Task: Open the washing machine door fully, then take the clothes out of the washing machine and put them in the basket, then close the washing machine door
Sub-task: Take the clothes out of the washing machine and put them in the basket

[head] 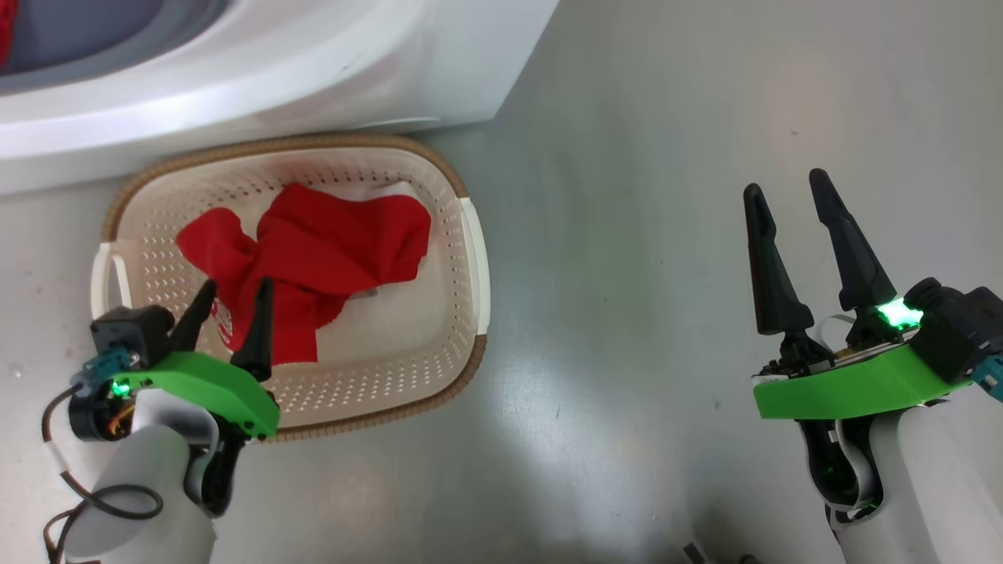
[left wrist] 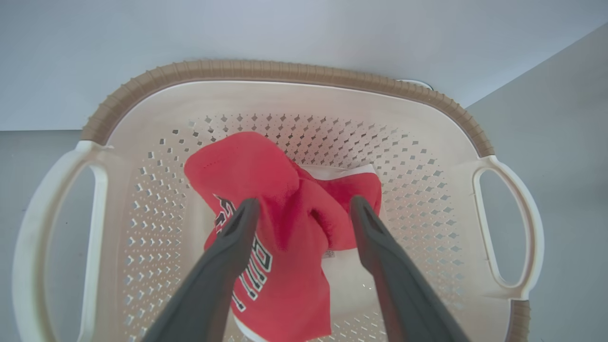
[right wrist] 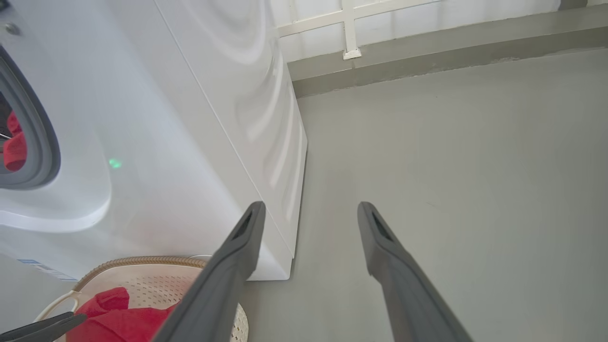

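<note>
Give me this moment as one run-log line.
left gripper: open above basket | red clothes: in basket | washing machine: more red cloth inside | right gripper: open, empty

Laundry/utility area; can't tell if home or test lab. Evidence: big white front-load washing machine (right wrist: 199,118) w/ grey door gasket (right wrist: 45,142), perforated plastic basket (head: 298,142) w/ red clothes (head: 313,251) in it, bare smooth grey floor (head: 666,235), low grey kerb (right wrist: 427,52) & white-framed panels (right wrist: 349,28) at the back.

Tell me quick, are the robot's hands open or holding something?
Left hand: open over the basket, holding nothing; the clothes lie inside it.
Right hand: open and empty, above the floor.
</note>
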{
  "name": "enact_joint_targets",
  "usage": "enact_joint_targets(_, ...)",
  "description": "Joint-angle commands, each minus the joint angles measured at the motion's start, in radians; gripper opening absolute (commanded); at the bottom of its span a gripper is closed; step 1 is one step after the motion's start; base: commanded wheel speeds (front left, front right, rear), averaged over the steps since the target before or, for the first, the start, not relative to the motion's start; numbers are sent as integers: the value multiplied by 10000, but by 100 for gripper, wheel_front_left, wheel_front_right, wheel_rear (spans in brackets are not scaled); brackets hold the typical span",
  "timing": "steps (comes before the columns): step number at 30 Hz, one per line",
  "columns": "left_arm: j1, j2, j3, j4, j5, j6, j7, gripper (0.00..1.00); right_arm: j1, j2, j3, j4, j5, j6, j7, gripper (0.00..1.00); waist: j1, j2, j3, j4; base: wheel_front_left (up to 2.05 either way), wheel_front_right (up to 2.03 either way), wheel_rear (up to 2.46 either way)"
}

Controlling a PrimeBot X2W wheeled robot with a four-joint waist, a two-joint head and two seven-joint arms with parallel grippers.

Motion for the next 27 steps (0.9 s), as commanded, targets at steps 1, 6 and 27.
enact_joint_targets(1, 439, 269, 253, -135, -51, 15, -51, 100, 245, 11, 266, -154, -57, 4, -63, 100, 0, 0, -237, 8, 0, 0, 0)
enact_joint_targets(6, 727, 228, 423, -399, -18, 15, -51, 100, 346, 11, 223, 0, -62, 4, -63, 100, 0, 0, -714, 42, 0, 0, 0)
enact_joint_targets(27, 2502, -145, 2094, -2853, 1775, 15, -51, 100, 1063, 11, 122, 625, -145, 4, -63, 100, 0, 0, -3261, 314, 0, 0, 0)
